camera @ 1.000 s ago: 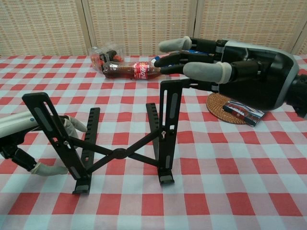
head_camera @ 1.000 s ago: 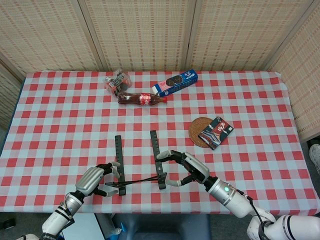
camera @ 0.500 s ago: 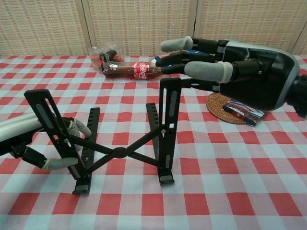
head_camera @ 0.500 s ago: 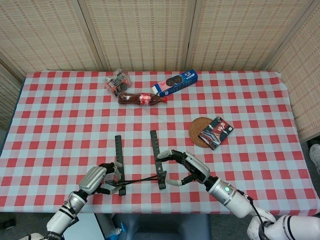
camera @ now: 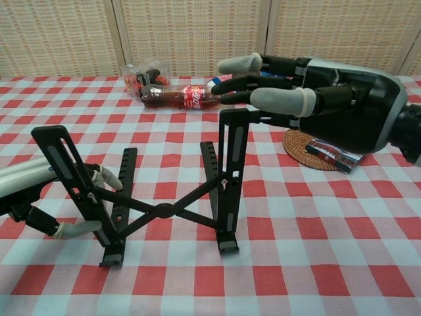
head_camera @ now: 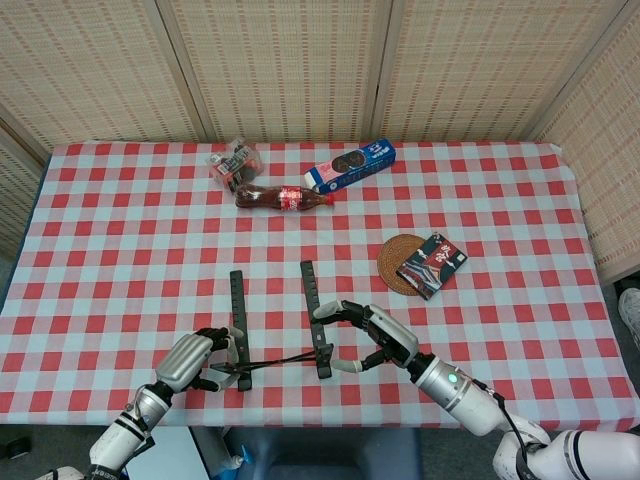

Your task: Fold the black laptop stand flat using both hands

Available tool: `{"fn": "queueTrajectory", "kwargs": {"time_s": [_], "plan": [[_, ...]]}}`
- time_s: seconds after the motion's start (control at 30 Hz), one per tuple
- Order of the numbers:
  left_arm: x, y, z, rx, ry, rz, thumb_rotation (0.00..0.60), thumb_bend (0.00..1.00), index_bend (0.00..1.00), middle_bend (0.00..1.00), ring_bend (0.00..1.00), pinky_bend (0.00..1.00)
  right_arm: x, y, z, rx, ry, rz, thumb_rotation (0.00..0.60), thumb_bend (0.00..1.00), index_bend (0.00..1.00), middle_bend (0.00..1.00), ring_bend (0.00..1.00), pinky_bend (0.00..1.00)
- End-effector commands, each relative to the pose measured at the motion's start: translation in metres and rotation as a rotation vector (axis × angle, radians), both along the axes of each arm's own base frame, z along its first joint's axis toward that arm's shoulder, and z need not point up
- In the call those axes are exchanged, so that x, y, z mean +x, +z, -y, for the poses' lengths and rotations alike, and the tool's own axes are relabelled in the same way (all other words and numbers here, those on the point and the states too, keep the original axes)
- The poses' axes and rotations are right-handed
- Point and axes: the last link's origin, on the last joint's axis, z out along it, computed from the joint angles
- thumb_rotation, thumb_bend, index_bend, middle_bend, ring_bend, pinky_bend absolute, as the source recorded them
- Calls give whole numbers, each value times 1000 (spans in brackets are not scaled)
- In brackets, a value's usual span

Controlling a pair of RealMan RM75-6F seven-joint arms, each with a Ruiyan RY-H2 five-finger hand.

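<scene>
near edge of the checked table (head_camera: 120, 250), black laptop stand (camera: 161, 210) upright and unfolded, crossed struts joined at the middle. left hand (head_camera: 190, 362) wrapped around the stand's left upright, fingers (camera: 105, 176) curled on either side of the bar. right hand (camera: 309, 99) at the top of the right upright, fingers spread and extended past it; contact unclear, cannot tell whether gripping. further back: cola bottle (head_camera: 283, 197), biscuit box (head_camera: 350, 165), coaster (head_camera: 398, 262).

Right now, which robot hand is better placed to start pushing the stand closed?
Likely left: the left robot hand curls around the black folding laptop stand's raised arm; the right robot hand hovers spread beside its upright.
</scene>
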Motion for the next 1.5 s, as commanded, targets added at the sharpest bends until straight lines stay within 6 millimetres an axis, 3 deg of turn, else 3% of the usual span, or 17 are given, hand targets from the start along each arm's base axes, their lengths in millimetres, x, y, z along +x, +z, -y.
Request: {"fn": "queueTrajectory", "kwargs": {"time_s": [0.03,0.33,0.87,1.13,1.5], "plan": [[0,-1,0,-1,-6,-3,550,293,521,243,270,233,0,0,0,1,-1,0,600,160,282,294,154,185],[0,-2,1,-4,-14,-7,598,344,543,244,270,233,0,-1,0,2,-3,-2,600,160,283,294,154,185],[-1,2,-8,17,-91,-64,600,366,575,259,270,232,-6,-1,-2,-12,2,-54,600,160,282,293,154,185],[0,7,-13,14,-134,-102,600,367,574,259,265,229,-19,3,4,-152,47,-342,600,173,282,281,154,185],[0,8,-15,4,-135,-113,600,367,574,259,263,223,-15,-13,10,-146,108,-620,600,215,311,279,154,185]]}}
